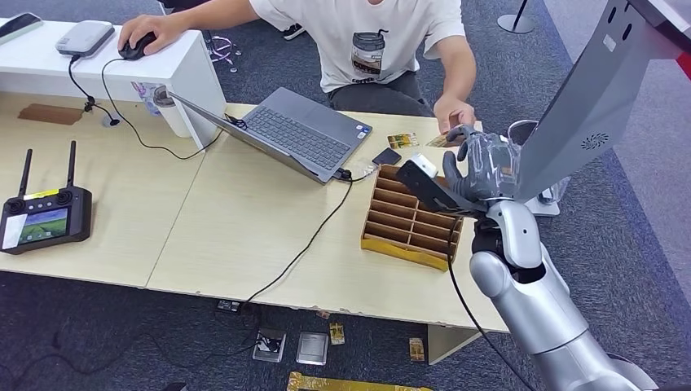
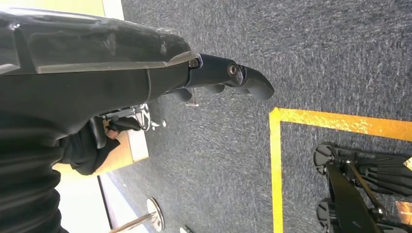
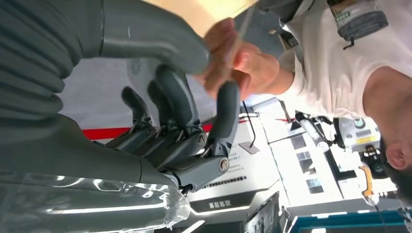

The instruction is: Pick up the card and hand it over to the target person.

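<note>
right hand [image 1: 482, 167] raised over the right counter edge; thin pale stiff card [image 3: 239, 36] pinched between its thumb and a dark finger, the person's hand [image 3: 245, 63] touching it. card looks light, slick, rigid: best held by its flat faces near one edge. left hand [image 2: 228, 77] hangs, fingers curled, holding nothing.

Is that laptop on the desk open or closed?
Open: the laptop has its keyboard exposed and its lid tilted far back, away from the person.

Pale wooden tables [image 1: 244, 220] on dark grey carpet [image 1: 98, 334].
</note>
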